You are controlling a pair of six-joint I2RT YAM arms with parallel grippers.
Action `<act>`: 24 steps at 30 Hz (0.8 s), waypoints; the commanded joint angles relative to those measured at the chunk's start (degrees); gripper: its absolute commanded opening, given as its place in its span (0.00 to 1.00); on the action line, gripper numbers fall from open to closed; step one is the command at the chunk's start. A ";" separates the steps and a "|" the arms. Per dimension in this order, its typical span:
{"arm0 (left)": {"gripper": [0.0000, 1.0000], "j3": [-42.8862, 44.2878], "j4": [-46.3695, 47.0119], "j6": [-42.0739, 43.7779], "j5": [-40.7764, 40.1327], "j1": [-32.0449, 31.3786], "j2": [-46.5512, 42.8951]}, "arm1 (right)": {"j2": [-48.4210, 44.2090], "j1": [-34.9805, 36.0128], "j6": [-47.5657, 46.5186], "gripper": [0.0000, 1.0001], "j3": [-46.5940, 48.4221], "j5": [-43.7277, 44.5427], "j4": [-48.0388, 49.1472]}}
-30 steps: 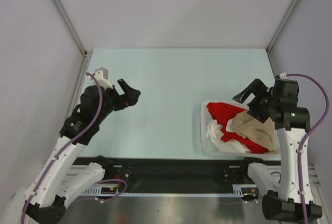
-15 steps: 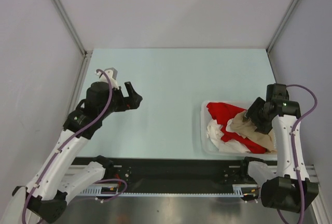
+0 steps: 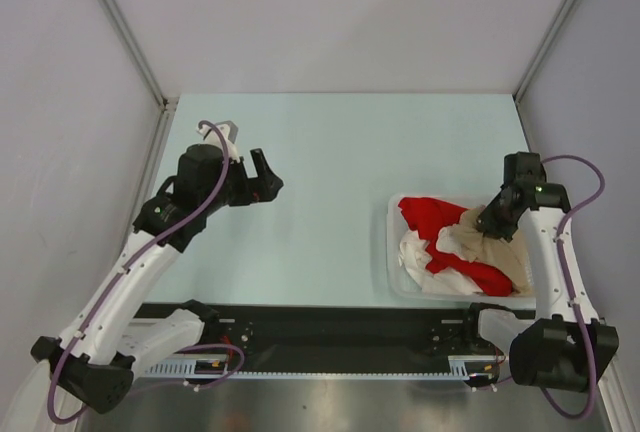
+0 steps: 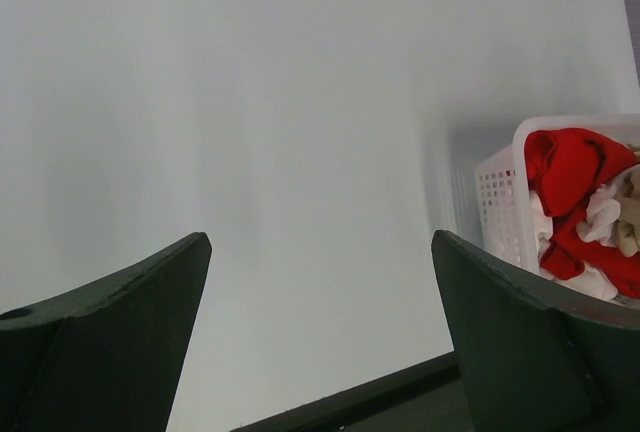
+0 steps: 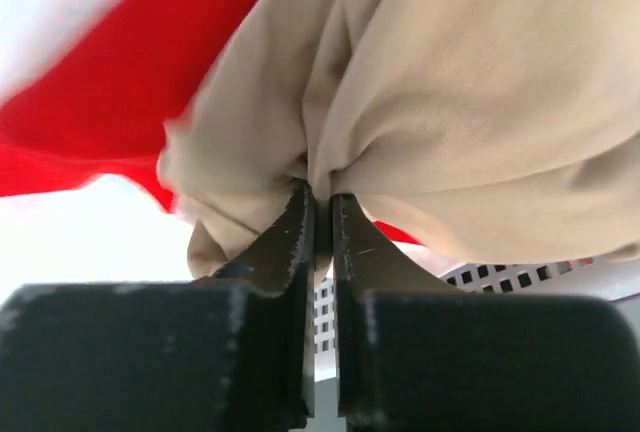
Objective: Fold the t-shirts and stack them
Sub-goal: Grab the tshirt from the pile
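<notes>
A white lattice basket (image 3: pixel 392 252) at the right holds crumpled t-shirts: a beige-tan one (image 3: pixel 505 256) on top, a red one (image 3: pixel 432 217) and a white one (image 3: pixel 412 251). My right gripper (image 3: pixel 492 223) reaches down into the basket and is shut on a fold of the beige-tan t-shirt (image 5: pixel 470 102); its fingertips (image 5: pixel 300 214) pinch the cloth between them, with red cloth (image 5: pixel 110 102) behind. My left gripper (image 3: pixel 262 180) hangs open over the table's left half, nothing between its fingers (image 4: pixel 120 332). From its wrist view the basket (image 4: pixel 500 202) shows at the right.
The pale blue-green table (image 3: pixel 330 172) is walled in by grey panels at the back and both sides. A black rail (image 3: pixel 330 327) with the arm bases runs along the near edge.
My right gripper dropped into the basket and closed on the beige-tan t-shirt. The left arm reached slightly farther right and back, still open.
</notes>
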 commanded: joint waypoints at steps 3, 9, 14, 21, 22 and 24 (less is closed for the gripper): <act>0.98 3.85 1.17 0.04 2.73 0.31 1.07 | -0.65 0.30 0.06 0.00 17.09 3.29 -1.81; 0.96 4.64 1.79 -1.19 4.14 0.40 1.07 | 2.34 1.80 -2.14 0.00 45.44 0.32 -4.46; 0.95 4.73 1.79 -2.68 4.05 0.31 -0.95 | 2.25 3.99 -1.89 0.00 59.55 -11.03 7.31; 0.94 3.50 0.21 -5.67 3.52 0.31 -6.13 | 2.00 4.17 4.69 0.00 65.48 -21.65 32.37; 0.93 3.06 0.03 -6.19 3.09 0.31 -7.88 | 1.47 4.17 7.06 0.00 63.81 -24.54 36.55; 0.93 2.97 -0.67 -6.64 2.30 0.31 -9.47 | 2.07 4.17 17.77 0.00 59.32 -27.89 48.55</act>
